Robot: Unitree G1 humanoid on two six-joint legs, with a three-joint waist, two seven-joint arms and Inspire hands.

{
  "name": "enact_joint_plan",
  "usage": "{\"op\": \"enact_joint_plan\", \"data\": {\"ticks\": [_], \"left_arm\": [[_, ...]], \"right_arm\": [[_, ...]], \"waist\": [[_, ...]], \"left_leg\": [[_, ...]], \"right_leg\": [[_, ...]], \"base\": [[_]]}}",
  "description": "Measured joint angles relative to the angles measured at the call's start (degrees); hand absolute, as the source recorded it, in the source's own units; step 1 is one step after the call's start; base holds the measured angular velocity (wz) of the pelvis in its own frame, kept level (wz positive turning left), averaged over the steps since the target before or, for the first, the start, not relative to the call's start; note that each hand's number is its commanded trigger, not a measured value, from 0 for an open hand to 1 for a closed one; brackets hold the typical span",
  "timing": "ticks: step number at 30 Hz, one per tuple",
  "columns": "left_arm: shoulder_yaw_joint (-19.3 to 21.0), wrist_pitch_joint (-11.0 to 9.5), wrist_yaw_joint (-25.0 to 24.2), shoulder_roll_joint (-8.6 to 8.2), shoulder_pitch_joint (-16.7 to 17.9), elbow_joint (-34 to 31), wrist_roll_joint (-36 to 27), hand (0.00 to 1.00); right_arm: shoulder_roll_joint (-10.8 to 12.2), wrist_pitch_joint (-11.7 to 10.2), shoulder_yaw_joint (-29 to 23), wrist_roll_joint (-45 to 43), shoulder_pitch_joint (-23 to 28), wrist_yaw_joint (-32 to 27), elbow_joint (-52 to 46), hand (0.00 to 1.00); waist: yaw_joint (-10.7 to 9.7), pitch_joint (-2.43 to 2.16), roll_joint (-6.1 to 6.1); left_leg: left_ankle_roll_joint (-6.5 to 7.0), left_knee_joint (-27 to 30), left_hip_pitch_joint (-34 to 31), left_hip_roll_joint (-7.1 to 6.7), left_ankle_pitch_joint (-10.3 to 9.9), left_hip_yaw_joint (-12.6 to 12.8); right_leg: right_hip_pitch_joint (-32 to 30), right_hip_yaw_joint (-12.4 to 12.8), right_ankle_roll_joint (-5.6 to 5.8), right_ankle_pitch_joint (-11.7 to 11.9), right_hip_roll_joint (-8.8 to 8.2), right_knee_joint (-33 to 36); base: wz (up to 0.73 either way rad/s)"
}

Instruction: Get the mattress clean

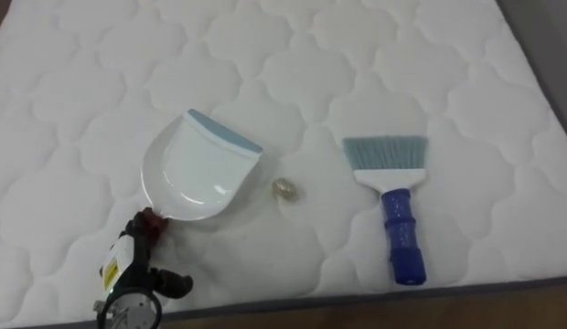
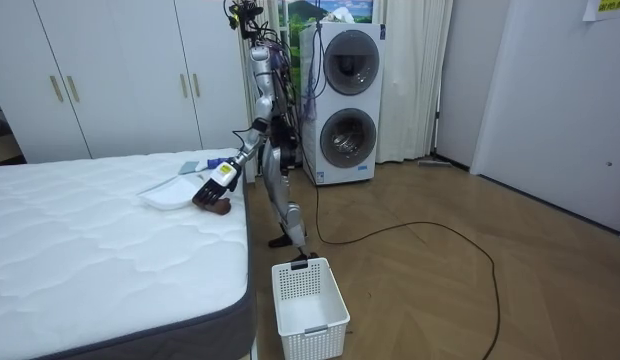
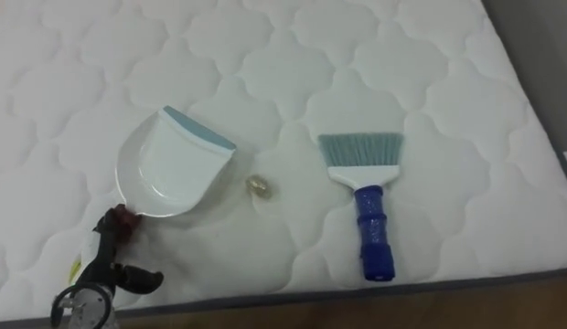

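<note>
dustpan (image 1: pixel 199 169) rests on the bed (image 1: pixel 82 73), its handle by the open left hand (image 1: pixel 137 258) — a small scrap (image 1: pixel 285 189) lies just beside its lip, between it and the blue-handled brush (image 1: pixel 396 215).

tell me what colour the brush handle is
Blue. The brush handle shows best in the left eye view.

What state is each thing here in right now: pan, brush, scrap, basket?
Dustpan: resting with its handle by the open left hand.
Brush: lying flat on the mattress, untouched.
Scrap: loose on the mattress between dustpan and brush.
Basket: upright on the floor beside the mattress.
</note>
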Motion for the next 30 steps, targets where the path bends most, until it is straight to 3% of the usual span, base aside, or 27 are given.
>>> {"op": "enact_joint_plan", "data": {"ticks": [9, 22, 30], "left_arm": [[0.00, -1.28, 1.59, 0.25, 0.06, -1.53, 0.56, 0.00], [-0.02, -1.31, 2.59, 0.80, 0.17, -1.46, 0.90, 0.00], [-1.23, 0.22, 1.37, 2.10, 0.07, 1.25, 0.67, 0.00]], "right_arm": [[-0.03, -1.06, -0.02, -0.03, -0.07, -0.40, 0.01, 0.00], [-0.21, -1.03, 0.03, 2.13, -0.05, 0.23, 0.43, 0.00], [-0.40, -0.89, 0.17, 2.27, 0.06, 0.88, 0.55, 0.00]], "waist": [[0.23, 0.00, 0.01], [0.27, 0.05, 0.11], [0.05, 0.09, 0.16]], "left_leg": [[0.00, -0.13, -0.10, 0.04, 0.00, 0.05], [0.00, -0.07, -0.14, 0.05, 0.00, 0.12], [0.00, -0.09, -0.34, 0.02, 0.00, 0.15]], "right_leg": [[0.02, -0.68, 0.00, 0.00, -0.08, -0.07], [0.03, -0.74, 0.00, 0.00, -0.12, -0.14], [-0.18, -0.77, 0.00, 0.00, -0.15, -0.08]], "base": [[0.01], [0.00], [0.00]]}}
